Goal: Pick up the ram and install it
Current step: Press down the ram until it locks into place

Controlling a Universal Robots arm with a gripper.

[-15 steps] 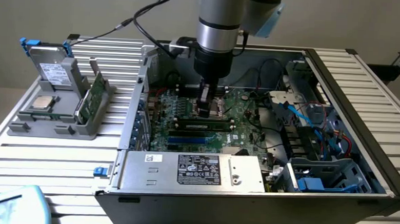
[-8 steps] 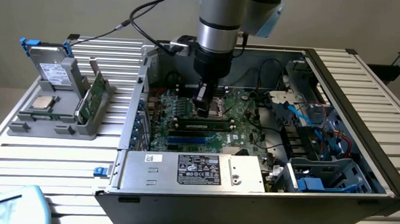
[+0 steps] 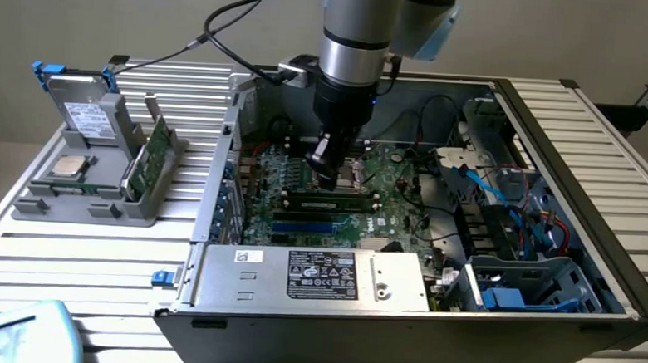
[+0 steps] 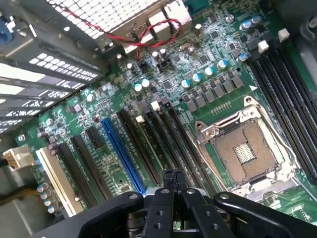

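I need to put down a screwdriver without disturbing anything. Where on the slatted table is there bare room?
The slatted table is bare between the grey holder and the computer case, and in front of the holder. Inside the case it is crowded: the pincer is over the motherboard, with cables alongside.

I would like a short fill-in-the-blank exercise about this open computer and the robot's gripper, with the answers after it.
1. The gripper hangs over the motherboard with its fingers ___.
2. The processor socket on the board is ___, with no chip in it.
3. Among the black slots, one long slot is ___ in colour.

Missing words: shut; empty; blue.
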